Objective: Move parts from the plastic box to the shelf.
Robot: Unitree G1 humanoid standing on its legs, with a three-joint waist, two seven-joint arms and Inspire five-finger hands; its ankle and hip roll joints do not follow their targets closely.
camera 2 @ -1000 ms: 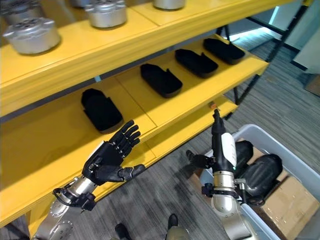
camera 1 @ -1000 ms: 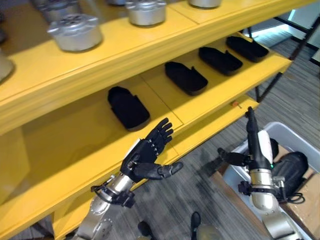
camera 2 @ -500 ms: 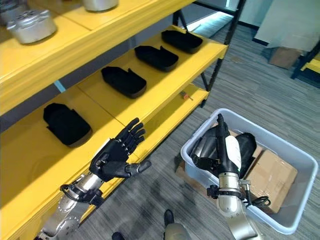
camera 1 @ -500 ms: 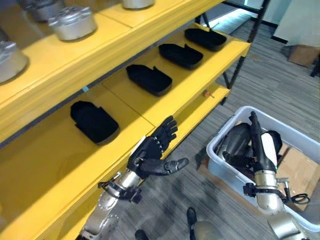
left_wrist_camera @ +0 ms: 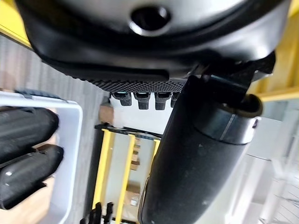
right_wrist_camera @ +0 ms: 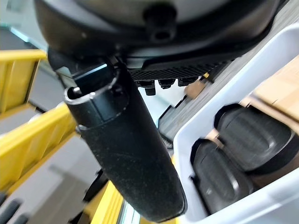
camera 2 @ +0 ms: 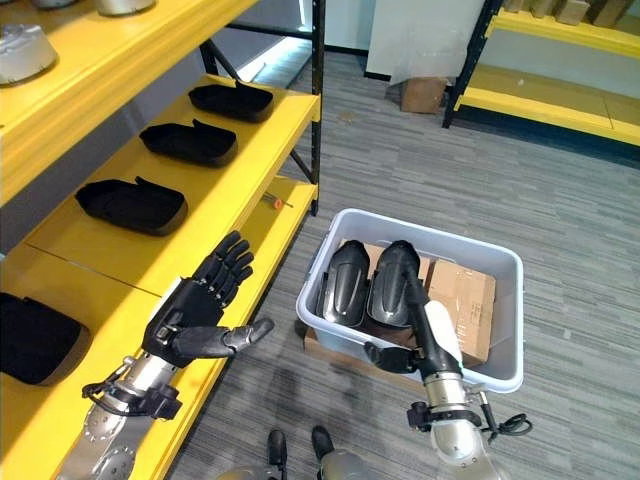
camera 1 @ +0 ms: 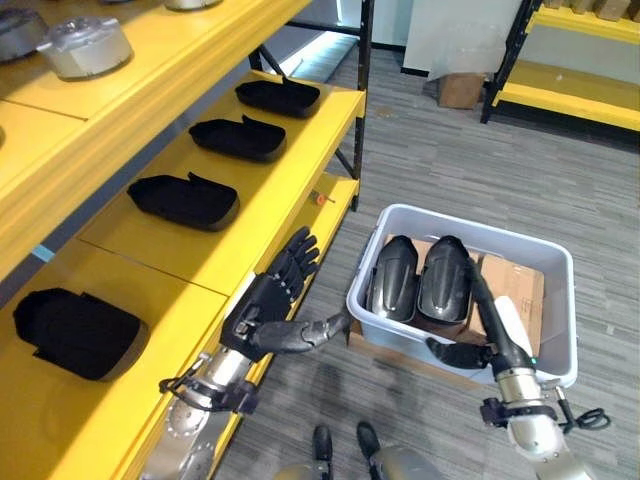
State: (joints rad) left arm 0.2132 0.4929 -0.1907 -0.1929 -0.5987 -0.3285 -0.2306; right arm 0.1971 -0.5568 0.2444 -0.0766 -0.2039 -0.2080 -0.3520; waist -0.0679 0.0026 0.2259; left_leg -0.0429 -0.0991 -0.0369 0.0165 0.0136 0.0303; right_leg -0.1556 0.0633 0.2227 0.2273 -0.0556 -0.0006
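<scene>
Both hands, left (camera 1: 268, 310) & right (camera 1: 492, 330), flat open, empty; two glossy black parts (camera 1: 420, 280) in box (camera 1: 560, 300), seemingly plastic.

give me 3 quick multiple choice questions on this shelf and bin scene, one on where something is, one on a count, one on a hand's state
1. Where are the two glossy black parts?
A. on the top shelf
B. lying side by side in the plastic box
C. on the bare floor

2. How many black parts lie on the yellow shelf board by the left hand?
A. one
B. four
C. seven

3. What state is the left hand in?
A. open, fingers straight, holding nothing
B. curled round a part
C. gripping the box rim

Answers:
1 B, both eye views show them lying together in the grey box on the floor.
2 B, four lie in a row along that board.
3 A, its fingers are spread over the shelf edge with nothing in them.
</scene>
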